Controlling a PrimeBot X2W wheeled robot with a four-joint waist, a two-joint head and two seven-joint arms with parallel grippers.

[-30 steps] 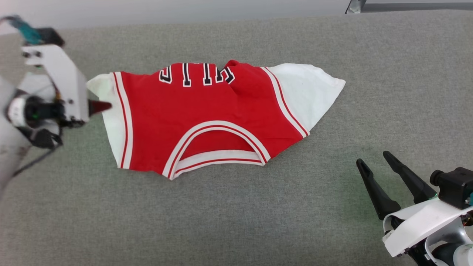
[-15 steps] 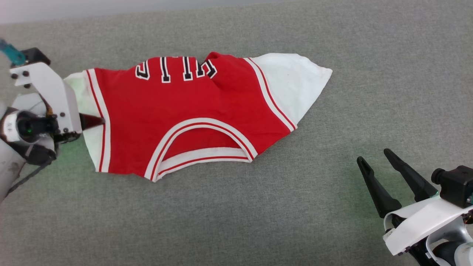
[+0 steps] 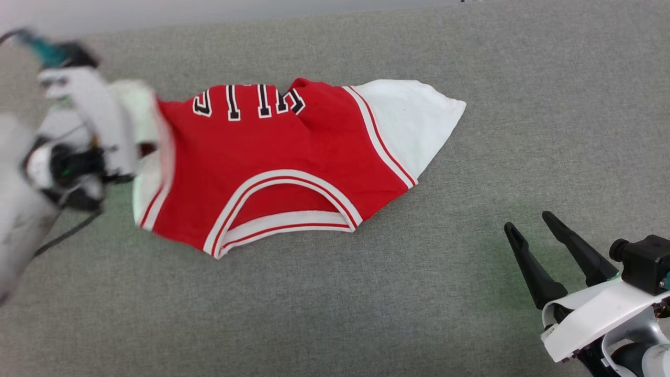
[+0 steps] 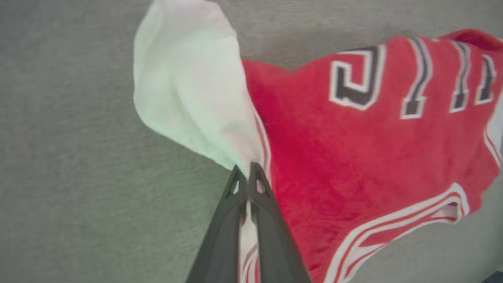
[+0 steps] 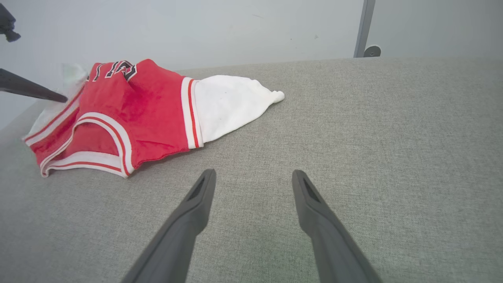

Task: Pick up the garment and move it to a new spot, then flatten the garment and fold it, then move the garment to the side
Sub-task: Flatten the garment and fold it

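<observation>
The left gripper point(image 4: 246, 171) is clamped tight, fingers pressed together. Pinched between the tips is the white sleeve point(image 4: 188, 78) of the garment point(image 3: 272, 162), right by the red-and-white striped trim. In the left wrist view that sleeve puffs up off the grey tabletop point(image 3: 366, 293) in a loose fold above the fingertips, with the red body spreading off to their right. From the head view the left arm is a blur at the garment's left end, and that end of the cloth is bunched and raised against it.

The rest of the garment lies on the tabletop, left of centre and toward the far side. Its red body is rumpled. Black, white-outlined lettering point(image 3: 246, 102) runs along the far edge, partly lost in a crease, and the curved striped neckline point(image 3: 282, 209) sits on the near edge. The other white sleeve point(image 3: 413, 120) lies flat, tapering to a point toward the right.

Over to the right gripper point(image 3: 526, 220): it's low at the near right, fingers spread wide with nothing between them, well apart from the garment. Its wrist view looks across grey tabletop to the garment, where the left gripper's dark fingers come in from the left and meet the white sleeve. Beyond the tabletop's far edge stand a pale wall point(image 5: 235, 31) and a thin metal post point(image 5: 363, 27).
</observation>
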